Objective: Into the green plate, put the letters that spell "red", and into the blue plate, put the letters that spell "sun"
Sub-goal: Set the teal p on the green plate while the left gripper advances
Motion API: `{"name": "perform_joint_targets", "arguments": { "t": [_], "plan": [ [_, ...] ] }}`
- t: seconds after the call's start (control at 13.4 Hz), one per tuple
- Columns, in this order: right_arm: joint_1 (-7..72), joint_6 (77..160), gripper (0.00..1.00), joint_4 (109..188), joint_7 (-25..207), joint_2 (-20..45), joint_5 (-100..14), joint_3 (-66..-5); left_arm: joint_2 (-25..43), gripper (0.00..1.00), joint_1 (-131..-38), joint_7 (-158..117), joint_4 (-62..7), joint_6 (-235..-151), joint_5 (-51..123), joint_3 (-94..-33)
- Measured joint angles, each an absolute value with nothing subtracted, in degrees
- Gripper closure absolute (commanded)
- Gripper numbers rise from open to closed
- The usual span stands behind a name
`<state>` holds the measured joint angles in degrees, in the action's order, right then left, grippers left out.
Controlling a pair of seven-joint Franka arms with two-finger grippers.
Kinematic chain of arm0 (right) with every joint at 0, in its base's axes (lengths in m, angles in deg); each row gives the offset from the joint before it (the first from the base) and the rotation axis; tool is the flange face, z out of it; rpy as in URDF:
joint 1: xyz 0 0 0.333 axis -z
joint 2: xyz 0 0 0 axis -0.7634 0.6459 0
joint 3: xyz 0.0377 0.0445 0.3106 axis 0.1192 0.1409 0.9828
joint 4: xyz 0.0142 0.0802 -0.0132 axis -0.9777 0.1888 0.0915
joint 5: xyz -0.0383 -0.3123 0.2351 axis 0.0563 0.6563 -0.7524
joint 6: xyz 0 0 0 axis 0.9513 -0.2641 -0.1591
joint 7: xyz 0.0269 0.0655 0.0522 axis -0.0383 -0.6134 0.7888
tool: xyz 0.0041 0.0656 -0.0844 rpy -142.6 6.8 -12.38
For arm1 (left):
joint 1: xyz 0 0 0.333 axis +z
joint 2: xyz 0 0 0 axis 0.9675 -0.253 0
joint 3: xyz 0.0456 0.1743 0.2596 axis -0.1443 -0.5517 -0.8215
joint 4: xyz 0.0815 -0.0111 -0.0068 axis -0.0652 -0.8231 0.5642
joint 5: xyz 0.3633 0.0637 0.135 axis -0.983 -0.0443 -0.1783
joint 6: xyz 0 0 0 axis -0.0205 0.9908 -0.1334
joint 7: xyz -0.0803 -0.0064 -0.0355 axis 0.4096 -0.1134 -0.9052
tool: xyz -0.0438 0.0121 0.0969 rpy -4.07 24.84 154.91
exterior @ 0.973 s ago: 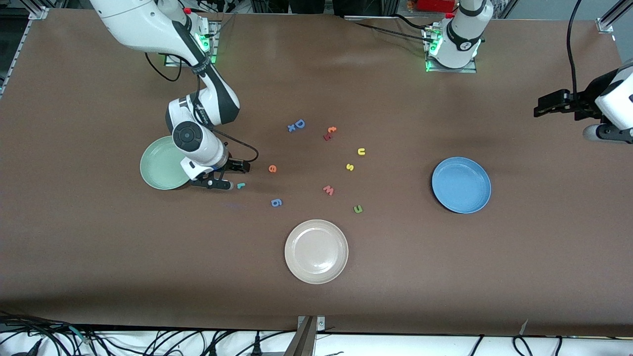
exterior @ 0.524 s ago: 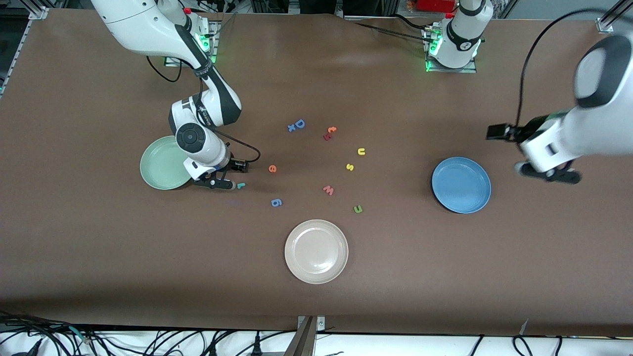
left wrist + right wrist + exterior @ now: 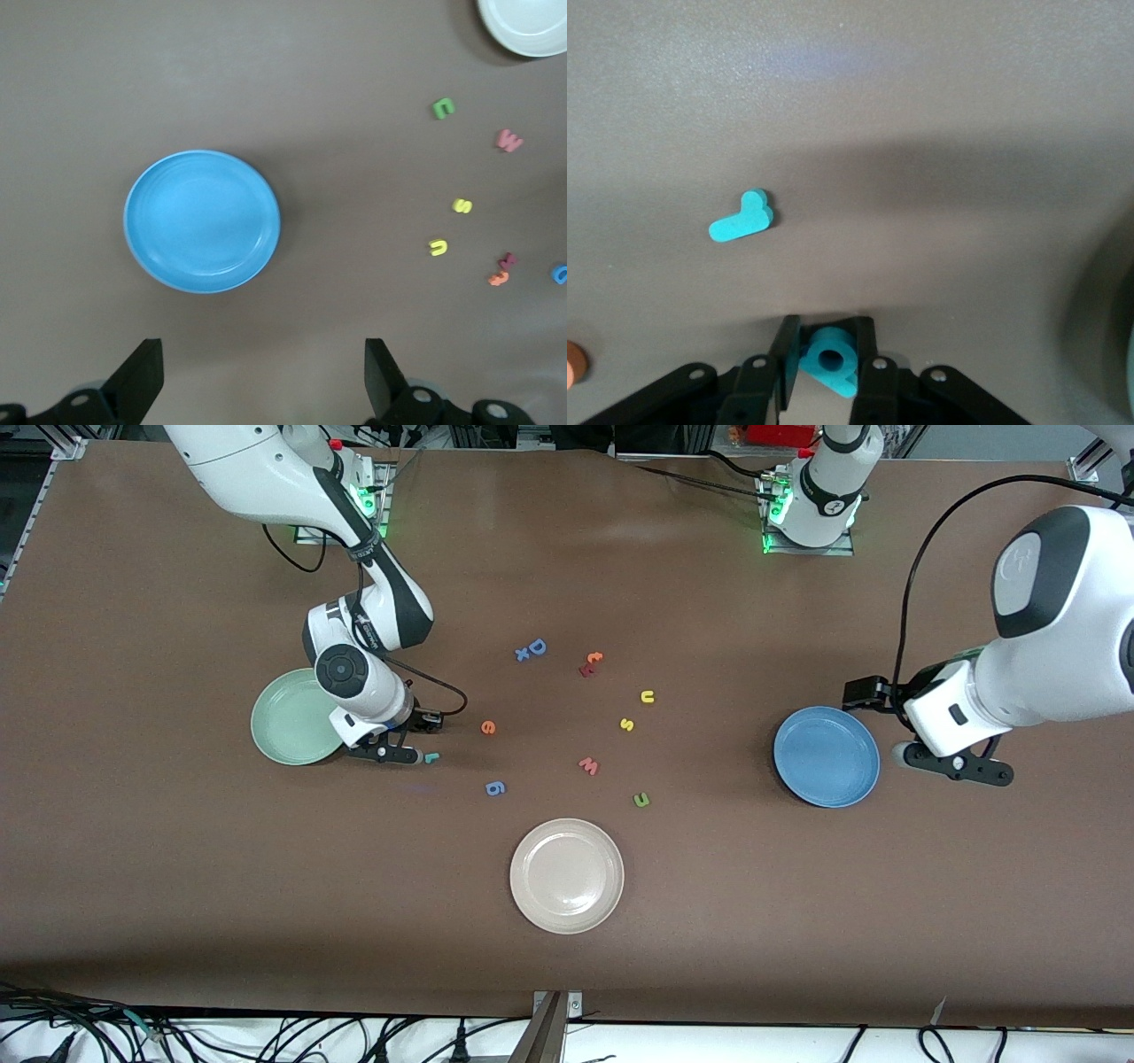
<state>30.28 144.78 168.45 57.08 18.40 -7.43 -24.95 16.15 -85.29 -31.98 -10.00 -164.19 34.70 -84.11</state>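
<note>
My right gripper (image 3: pixel 390 749) is low at the table beside the green plate (image 3: pixel 283 722), shut on the teal "d" (image 3: pixel 830 359), which sits between its fingers. The teal "r" (image 3: pixel 431 757) lies flat just past the fingertips (image 3: pixel 742 219). Toward the table's middle lies the orange "e" (image 3: pixel 487 727). The yellow "u" (image 3: pixel 648 696), yellow "s" (image 3: pixel 626 724) and green "n" (image 3: pixel 641 800) are scattered in the middle of the table. My left gripper (image 3: pixel 952 766) hangs open over the table beside the blue plate (image 3: pixel 826 756), toward the left arm's end.
A beige-white plate (image 3: pixel 567 875) sits nearer the front camera than the letters. A blue "D" (image 3: pixel 534 647), orange "t" (image 3: pixel 594 658), red "w" (image 3: pixel 589 765) and blue "g" (image 3: pixel 495 787) lie among them.
My right gripper has closed on the teal "d". My left arm has swung in from the table's end to beside the blue plate.
</note>
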Motion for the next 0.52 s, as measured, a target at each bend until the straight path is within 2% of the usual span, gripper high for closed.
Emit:
{"name": "perform_joint_targets", "arguments": {
  "t": [0.22,0.52],
  "plan": [
    [30.30,143.21,0.94,167.94,57.24,18.18,-7.43,-24.87,16.26,0.00,-85.74,-31.40,-10.01,-168.02,34.71,-79.71],
    [31.07,126.71,0.94,160.75,60.07,14.98,-7.43,-26.93,16.31,0.00,-86.05,-28.91,-10.24,-169.51,34.71,-78.53]
  ]
}}
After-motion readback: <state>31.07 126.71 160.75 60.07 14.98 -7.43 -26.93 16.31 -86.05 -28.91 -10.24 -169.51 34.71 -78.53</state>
